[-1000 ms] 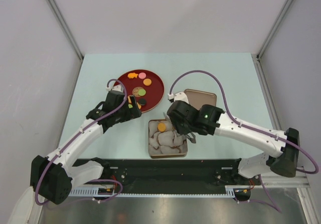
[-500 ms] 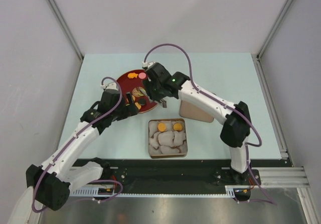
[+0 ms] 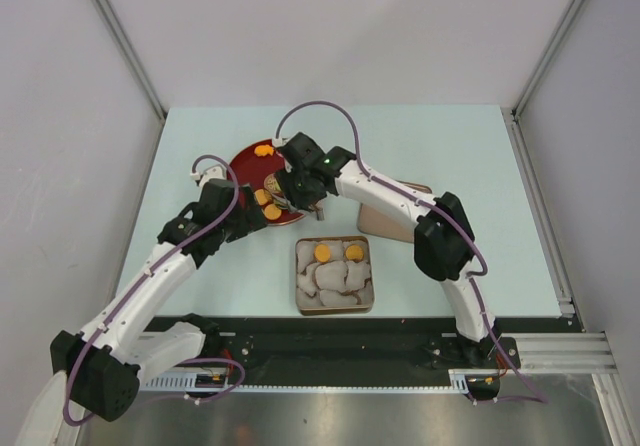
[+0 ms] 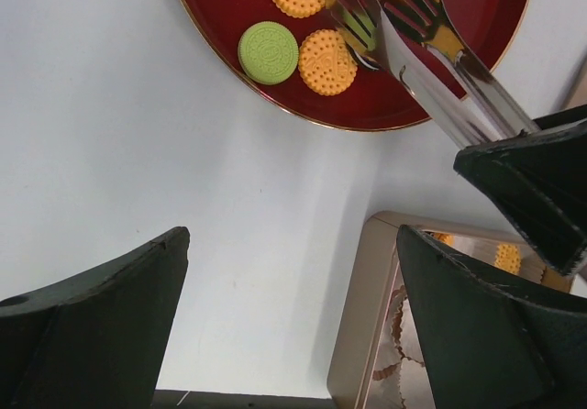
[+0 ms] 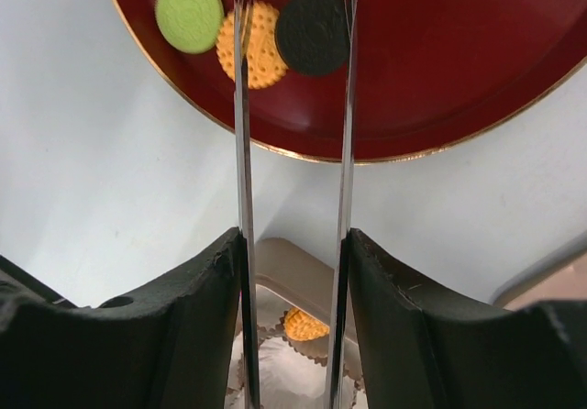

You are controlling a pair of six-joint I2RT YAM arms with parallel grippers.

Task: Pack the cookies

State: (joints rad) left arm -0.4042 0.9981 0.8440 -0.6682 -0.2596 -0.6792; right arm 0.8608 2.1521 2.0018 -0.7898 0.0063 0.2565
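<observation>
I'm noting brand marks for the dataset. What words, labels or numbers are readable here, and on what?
No text can be read.
The green cookie has an embossed pattern, too blurred to read.
The dark cookie likewise.
The red plate, the tin and the tongs show no print.

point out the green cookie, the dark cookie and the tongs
green cookie (image 4: 268, 51), left wrist view, centre of its face
dark cookie (image 5: 313, 31), right wrist view, centre of its face
tongs (image 4: 424, 88), left wrist view, on one metal arm
</observation>
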